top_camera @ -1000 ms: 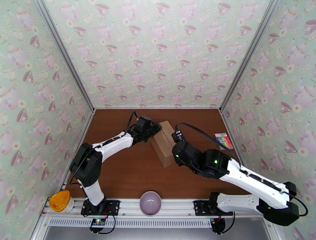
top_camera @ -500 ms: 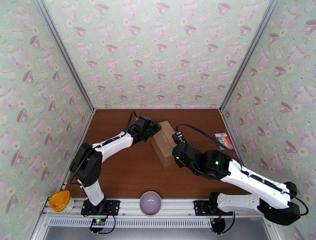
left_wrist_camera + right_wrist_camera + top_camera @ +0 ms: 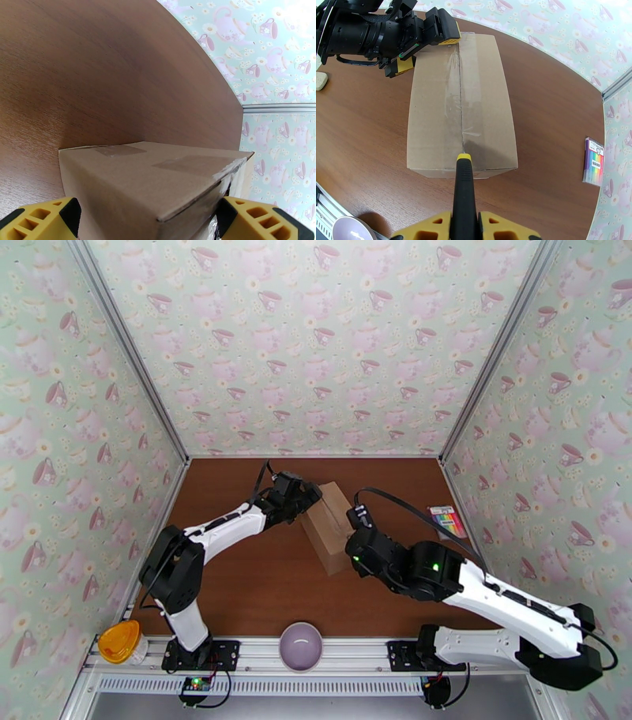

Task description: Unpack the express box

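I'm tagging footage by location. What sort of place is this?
Probably a robot test cell dressed like a home, not a real room: teacup wallpaper panels in an aluminium frame, two robot arms bolted to a metal rail, one holding a cutter to a cardboard box.

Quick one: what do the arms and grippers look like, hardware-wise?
Left arm and right arm: white links, black joints. Green lights glow on the right arm's black joints. A black cable loops to each wrist. Fingers are yellow, with triangular cutouts, black-padded inside.
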{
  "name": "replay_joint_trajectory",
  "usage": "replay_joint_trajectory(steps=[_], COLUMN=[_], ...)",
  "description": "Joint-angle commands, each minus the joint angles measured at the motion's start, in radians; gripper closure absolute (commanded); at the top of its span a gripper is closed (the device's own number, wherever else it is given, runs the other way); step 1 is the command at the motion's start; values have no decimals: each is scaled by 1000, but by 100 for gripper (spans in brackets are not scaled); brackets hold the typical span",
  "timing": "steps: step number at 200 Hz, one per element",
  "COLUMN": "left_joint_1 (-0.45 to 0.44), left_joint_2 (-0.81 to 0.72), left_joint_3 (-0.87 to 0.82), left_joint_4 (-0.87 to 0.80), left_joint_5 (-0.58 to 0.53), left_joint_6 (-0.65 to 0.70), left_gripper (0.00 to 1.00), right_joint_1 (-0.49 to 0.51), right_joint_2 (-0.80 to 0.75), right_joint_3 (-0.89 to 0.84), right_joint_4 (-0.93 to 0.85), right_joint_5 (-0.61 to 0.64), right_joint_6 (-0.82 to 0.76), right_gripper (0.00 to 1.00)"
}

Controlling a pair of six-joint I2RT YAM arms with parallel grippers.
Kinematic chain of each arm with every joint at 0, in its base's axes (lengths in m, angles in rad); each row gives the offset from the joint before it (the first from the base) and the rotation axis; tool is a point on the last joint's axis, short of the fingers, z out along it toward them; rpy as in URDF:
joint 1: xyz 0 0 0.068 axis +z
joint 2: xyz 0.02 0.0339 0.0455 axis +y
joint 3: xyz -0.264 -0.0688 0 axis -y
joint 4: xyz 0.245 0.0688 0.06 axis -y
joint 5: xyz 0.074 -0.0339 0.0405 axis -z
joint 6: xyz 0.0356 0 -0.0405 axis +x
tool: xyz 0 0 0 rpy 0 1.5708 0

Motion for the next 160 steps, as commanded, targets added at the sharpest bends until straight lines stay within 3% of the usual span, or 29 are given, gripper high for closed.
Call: replay_joint_trajectory(steps=[1,160], left_joint_1=[40,43], left_joint_2=[50,56], left_joint_3=[-6,-8], left_joint_4=[-110,-106], left_joint_5=[-98,-97], left_joint_6=[-10,-17], left_gripper=[4,4], right_joint_1=[11,14], right_joint_2=[-21,-41], right_joint_3=[-12,18], right_joint_4=[-148,-152], right_joint_5=[-27,-30], right_joint_6=[23,30], right_gripper=[100,100])
